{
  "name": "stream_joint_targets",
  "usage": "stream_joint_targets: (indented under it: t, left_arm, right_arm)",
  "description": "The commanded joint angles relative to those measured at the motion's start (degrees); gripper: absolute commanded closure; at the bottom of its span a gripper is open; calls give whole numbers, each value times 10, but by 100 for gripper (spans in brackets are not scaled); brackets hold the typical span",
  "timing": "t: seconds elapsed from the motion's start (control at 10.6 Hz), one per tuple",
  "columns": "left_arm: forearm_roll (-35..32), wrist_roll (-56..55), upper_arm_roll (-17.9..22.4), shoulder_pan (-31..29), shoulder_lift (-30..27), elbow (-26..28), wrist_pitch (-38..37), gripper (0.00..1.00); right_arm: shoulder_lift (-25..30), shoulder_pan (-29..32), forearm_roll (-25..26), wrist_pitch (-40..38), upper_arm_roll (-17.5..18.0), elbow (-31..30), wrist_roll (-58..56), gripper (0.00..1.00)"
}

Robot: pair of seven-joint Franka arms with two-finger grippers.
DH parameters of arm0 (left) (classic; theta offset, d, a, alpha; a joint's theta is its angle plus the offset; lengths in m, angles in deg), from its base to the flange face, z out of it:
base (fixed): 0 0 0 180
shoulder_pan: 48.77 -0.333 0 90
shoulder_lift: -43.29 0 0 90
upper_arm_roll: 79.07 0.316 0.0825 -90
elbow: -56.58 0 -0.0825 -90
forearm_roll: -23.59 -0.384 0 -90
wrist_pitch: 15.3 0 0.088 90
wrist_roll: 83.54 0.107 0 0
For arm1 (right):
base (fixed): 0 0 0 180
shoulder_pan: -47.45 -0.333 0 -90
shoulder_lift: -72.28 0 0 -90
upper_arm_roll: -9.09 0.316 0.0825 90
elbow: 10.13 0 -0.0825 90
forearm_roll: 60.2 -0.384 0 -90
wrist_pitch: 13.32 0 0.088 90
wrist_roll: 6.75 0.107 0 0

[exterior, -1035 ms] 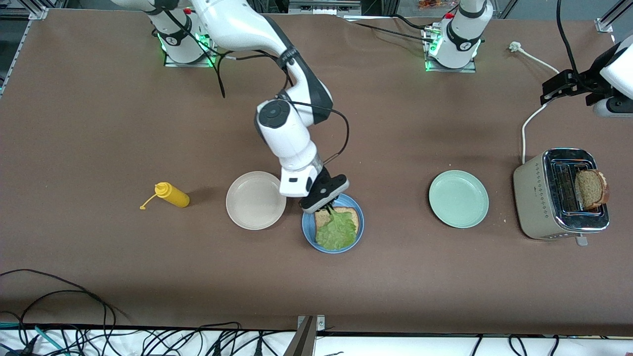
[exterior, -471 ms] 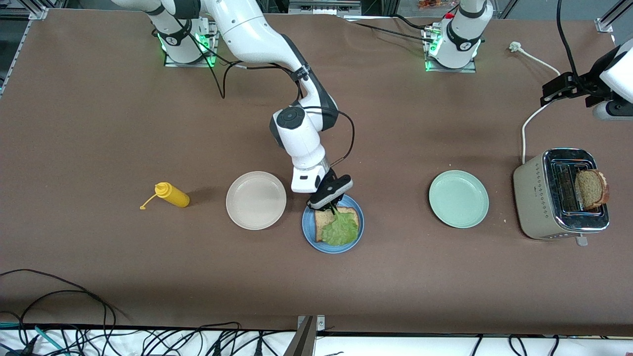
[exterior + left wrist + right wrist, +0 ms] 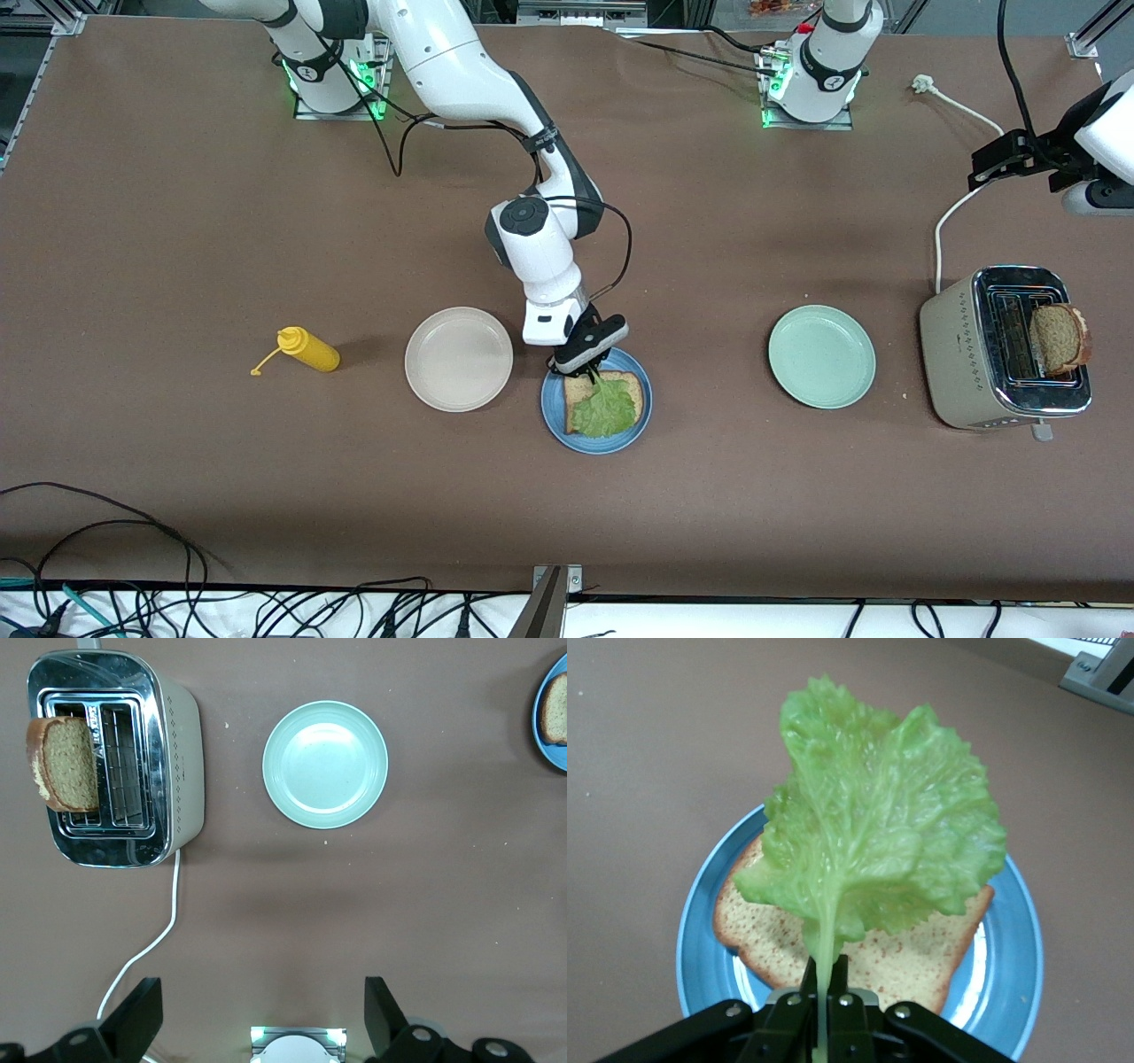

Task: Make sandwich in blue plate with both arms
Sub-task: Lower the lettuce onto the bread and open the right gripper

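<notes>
A brown worktop (image 3: 177, 221) seen from above, with 2 white robot arms based along its upper edge. The right pincer (image 3: 592, 361) hangs just over the upper rim of the round medium-blue plate (image 3: 554, 416), clenched on the pale stem of a ruffled green lettuce leaf (image 3: 605, 412). The right wrist view shows the stem pinched between the 2 black fingers (image 3: 808, 979), with the leaf fanning out below the pincer over 1 slice of pale tan bread (image 3: 578, 392) that lies flat in the plate. Whether the leaf's tip already touches the bread cannot be told.

The left pincer (image 3: 257, 1028) waits high over the worktop at the left arm's end, its fingers spread wide and empty. Below it are a pale mint-green plate (image 3: 325, 764) and a cream and chrome toaster (image 3: 111, 757), with a 2nd bread slice (image 3: 64, 762) standing out of 1 slot.

The step in hand looks to be laying the lettuce on the bread. To do it well, the right pincer should probably sink until the leaf rests on the slice, draw the stem end inward so little overhangs the crust, then let go and rise straight up, so the leaf does not drag off.
</notes>
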Motion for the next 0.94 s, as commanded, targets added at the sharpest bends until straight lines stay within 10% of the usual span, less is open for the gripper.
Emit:
stream_joint_targets:
  t: [0.0, 0.19, 0.56, 0.85]
  left_arm:
    - [-13, -6, -4, -3, 8, -19, -8, 0]
    - [-13, -6, -5, -3, 8, -19, -8, 0]
    - [-13, -6, -5, -4, 8, -19, -8, 0]
    - [-13, -6, -5, -4, 8, -19, -8, 0]
  right_arm:
    - [-4, -11, 7, 24, -6, -11, 6, 100]
    - [-3, -10, 7, 24, -6, -11, 6, 91]
    - [-4, -5, 1, 42, -6, -11, 6, 42]
    - [1, -6, -1, 38, -7, -11, 8, 34]
